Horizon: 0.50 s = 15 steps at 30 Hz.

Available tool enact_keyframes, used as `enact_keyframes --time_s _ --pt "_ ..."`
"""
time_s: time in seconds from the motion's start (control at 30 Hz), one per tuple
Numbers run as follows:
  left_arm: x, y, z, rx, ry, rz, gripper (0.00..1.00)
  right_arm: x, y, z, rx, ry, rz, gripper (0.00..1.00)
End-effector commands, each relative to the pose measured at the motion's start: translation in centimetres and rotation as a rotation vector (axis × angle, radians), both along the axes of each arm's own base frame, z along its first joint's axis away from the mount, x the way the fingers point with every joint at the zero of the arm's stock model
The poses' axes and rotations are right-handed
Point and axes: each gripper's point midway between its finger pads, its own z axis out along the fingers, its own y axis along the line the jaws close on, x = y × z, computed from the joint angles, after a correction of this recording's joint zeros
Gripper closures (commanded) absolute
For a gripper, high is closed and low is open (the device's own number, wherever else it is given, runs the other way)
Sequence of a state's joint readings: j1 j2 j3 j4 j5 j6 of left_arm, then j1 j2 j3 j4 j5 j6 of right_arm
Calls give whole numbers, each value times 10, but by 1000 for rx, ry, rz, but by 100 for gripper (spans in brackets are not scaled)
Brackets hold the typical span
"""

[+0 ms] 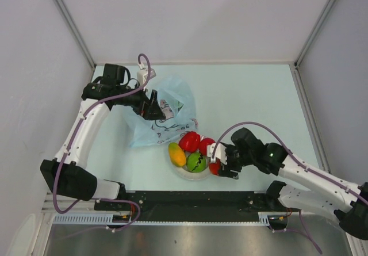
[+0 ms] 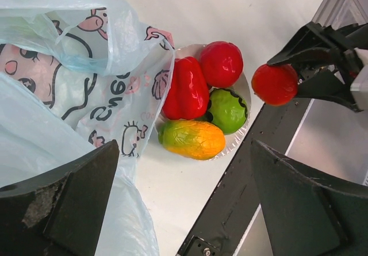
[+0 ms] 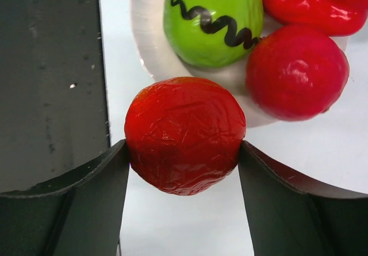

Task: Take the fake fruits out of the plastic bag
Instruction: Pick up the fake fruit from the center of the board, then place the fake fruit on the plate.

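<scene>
The light-blue plastic bag (image 1: pixel 164 121) with a cartoon print lies crumpled at the back left; it also shows in the left wrist view (image 2: pixel 63 66). My left gripper (image 1: pixel 150 107) hovers over it, open, with nothing between the fingers (image 2: pixel 75 193). A white plate (image 1: pixel 192 176) holds a red pepper (image 2: pixel 187 89), a red round fruit (image 2: pixel 221 63), a green fruit (image 2: pixel 228 109) and an orange-green mango (image 2: pixel 192 139). My right gripper (image 1: pixel 221 165) is shut on a red tomato-like fruit (image 3: pixel 184 135) just off the plate's (image 3: pixel 146 31) right edge, above the table.
A black rail (image 1: pixel 190 201) runs along the near table edge, right beside the plate. Grey walls enclose the table on the left, back and right. The bag's lower edge touches the plate's left side.
</scene>
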<state>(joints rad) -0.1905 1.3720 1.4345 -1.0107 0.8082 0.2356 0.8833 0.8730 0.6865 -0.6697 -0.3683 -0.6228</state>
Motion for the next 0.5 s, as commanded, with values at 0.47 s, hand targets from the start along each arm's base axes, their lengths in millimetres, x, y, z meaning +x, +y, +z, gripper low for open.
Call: enact_keyframes --time_s 0.47 --pt "-12 10 9 -47 -59 43 0 19 33 -15 -28 -147 -19 22"
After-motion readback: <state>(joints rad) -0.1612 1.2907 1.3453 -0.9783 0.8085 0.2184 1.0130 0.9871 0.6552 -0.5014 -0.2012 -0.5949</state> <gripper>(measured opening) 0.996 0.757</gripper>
